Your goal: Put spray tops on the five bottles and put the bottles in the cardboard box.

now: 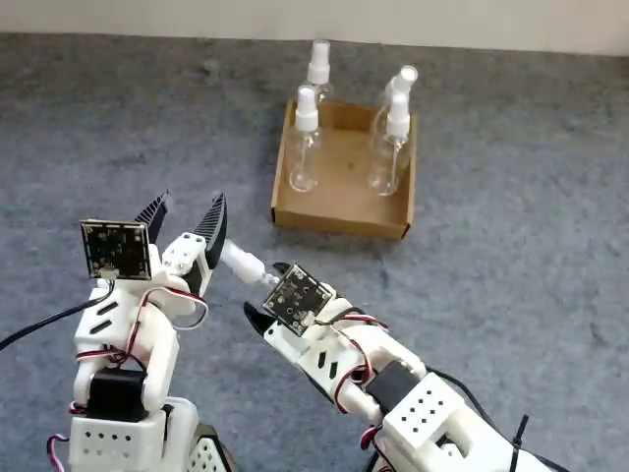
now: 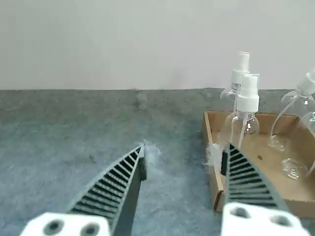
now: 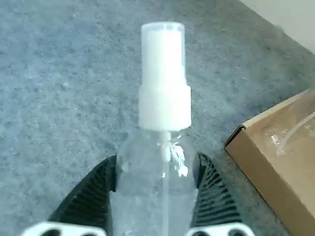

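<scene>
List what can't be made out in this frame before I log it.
Held bottle: base cut off by the right wrist view's edge; in the high view, the right arm covers it.
Rear bottle: in the left wrist view, the front bottle covers its base; inside or behind the cardboard box is unclear.
One more bottle: cut off at the left wrist view's edge.

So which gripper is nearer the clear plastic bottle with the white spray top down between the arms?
Right. The right gripper is shut on the body of the clear plastic bottle. The open left gripper sits beside its white spray top, holding nothing.
</scene>
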Robot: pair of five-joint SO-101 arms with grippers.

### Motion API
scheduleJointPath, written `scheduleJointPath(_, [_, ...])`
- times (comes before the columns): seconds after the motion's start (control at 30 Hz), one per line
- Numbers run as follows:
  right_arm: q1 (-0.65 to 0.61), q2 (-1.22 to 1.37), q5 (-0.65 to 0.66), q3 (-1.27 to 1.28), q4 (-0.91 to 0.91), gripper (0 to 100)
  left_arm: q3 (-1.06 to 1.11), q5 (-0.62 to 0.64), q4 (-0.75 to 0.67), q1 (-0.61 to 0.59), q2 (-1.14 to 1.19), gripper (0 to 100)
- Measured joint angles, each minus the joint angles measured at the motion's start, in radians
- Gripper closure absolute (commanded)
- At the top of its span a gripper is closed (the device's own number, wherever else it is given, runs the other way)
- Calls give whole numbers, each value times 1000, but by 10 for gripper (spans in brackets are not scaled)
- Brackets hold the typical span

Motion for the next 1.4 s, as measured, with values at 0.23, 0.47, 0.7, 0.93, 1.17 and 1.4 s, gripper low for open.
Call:
scheduleJointPath(0.23, [0, 0, 2, 0, 0, 995, 63, -61, -5, 104, 0, 804])
scheduleJointPath(0.47, [0, 0, 2, 0, 0, 995, 69, -81, 25, 180, 0, 863])
scheduleJointPath(0.7, [0, 0, 2, 0, 0, 995, 69, -81, 32, 233, 0, 863])
scheduleJointPath(0.93, [0, 0, 2, 0, 0, 995, 69, -81, 32, 235, 0, 863])
scheduleJointPath(1.17, [0, 0, 2, 0, 0, 995, 38, -83, 127, 288, -6, 863])
scheduleJointPath(1.4, [0, 0, 2, 0, 0, 995, 34, -83, 150, 298, 0, 862])
